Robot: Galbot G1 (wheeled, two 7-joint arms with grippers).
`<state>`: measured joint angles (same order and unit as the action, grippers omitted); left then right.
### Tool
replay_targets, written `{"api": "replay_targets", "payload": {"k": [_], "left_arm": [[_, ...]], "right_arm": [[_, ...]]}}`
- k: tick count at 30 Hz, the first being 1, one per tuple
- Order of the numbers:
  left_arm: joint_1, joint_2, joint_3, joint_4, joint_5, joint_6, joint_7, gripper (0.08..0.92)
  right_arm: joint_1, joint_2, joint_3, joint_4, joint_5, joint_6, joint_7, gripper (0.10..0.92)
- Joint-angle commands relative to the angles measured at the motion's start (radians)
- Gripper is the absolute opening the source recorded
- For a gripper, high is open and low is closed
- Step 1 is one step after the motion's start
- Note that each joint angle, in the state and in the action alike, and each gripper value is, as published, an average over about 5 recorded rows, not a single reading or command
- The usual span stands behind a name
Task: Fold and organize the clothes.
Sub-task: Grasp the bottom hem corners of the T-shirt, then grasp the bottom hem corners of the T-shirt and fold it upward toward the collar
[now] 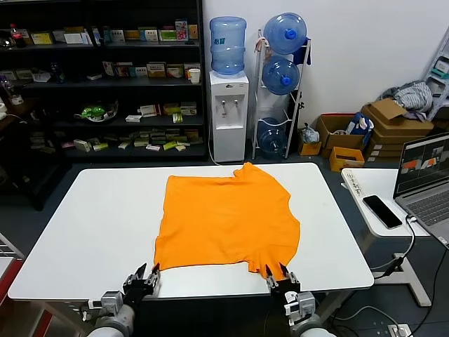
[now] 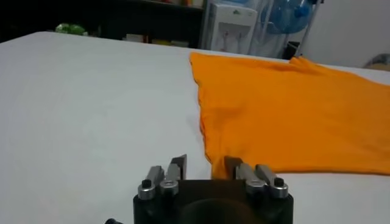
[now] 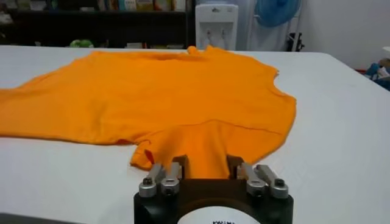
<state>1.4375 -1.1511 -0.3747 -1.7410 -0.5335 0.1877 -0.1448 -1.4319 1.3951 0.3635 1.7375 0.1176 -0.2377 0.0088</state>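
both open tools [image 1: 149, 272] [image 1: 277, 271] flank the orange t-shirt's [image 1: 224, 217] near edge.

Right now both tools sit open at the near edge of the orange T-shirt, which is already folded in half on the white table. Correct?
Not quite: the head view shows the orange T-shirt spread flat, unfolded, on the white table. The left tool and right tool are open at its near edge.

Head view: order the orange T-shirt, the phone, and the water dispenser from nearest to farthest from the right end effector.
1. Orange T-shirt: its near edge lies right at the right end effector.
2. Phone: on the side table, to the right.
3. Water dispenser: beyond the table's far edge.
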Motion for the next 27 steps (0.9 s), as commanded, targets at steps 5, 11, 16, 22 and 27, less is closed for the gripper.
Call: {"api": "replay_targets", "payload": {"k": [5,11,16,22,27], "left_arm": [[0.000,0.013,0.011,-0.017,-0.010,0.003,0.000,0.256],[0.066,0.049,-0.010,-0.134,-0.084,0.010,-0.030,0.107],[0.149,0.100,-0.044,-0.277,-0.175,0.040,-0.086,0.092],[0.132,0.187,-0.037,-0.346,-0.275,0.075,-0.147,0.092],[-0.062,0.210,0.015,-0.209,-0.281,0.042,-0.125,0.092]], "right_arm": [[-0.026,-0.010,-0.004,0.037,0.006,0.017,0.019,0.174],[-0.105,-0.058,0.005,0.161,0.053,0.015,0.057,0.124],[-0.213,-0.122,0.034,0.313,0.102,0.004,0.091,0.124],[-0.244,-0.168,0.050,0.404,0.153,-0.026,0.139,0.124],[-0.049,-0.169,0.038,0.300,0.197,-0.055,0.170,0.124]]}}
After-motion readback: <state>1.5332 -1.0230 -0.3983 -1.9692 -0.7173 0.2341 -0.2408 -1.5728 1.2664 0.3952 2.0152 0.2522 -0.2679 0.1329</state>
